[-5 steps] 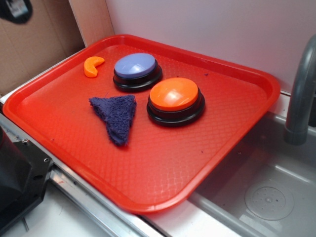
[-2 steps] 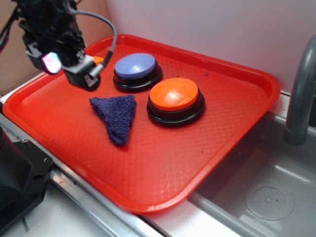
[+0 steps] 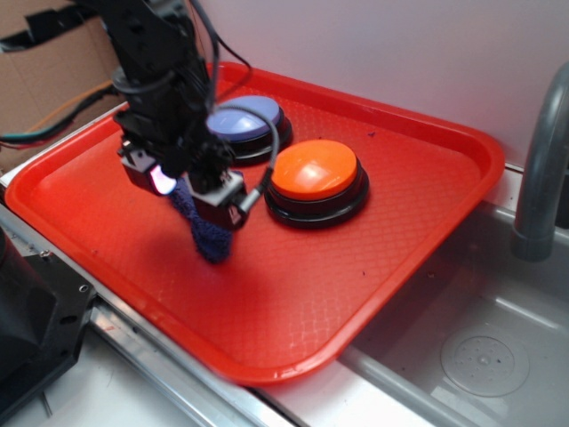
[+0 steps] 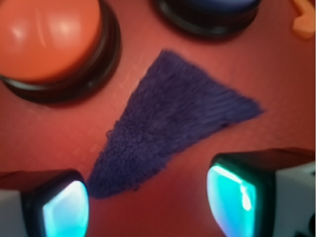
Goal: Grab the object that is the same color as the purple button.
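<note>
Nearest the wrist camera, the gripper (image 4: 148, 202) hangs with jaws spread wide and empty, one either side of the purple towel triangle (image 4: 168, 123) lying flat on the red tray (image 3: 373, 267). Beyond sit the orange button (image 4: 47, 37) and purple button (image 3: 253, 117).

- The cloth (image 4: 168, 133) lies flat on the tray (image 3: 427, 222), below the gripper (image 4: 148, 202).
- The purple button (image 3: 253, 120) stands behind it, beside the orange button (image 3: 316, 173).
- The crescent (image 4: 303, 22) lies at the wrist view's upper right.
</note>
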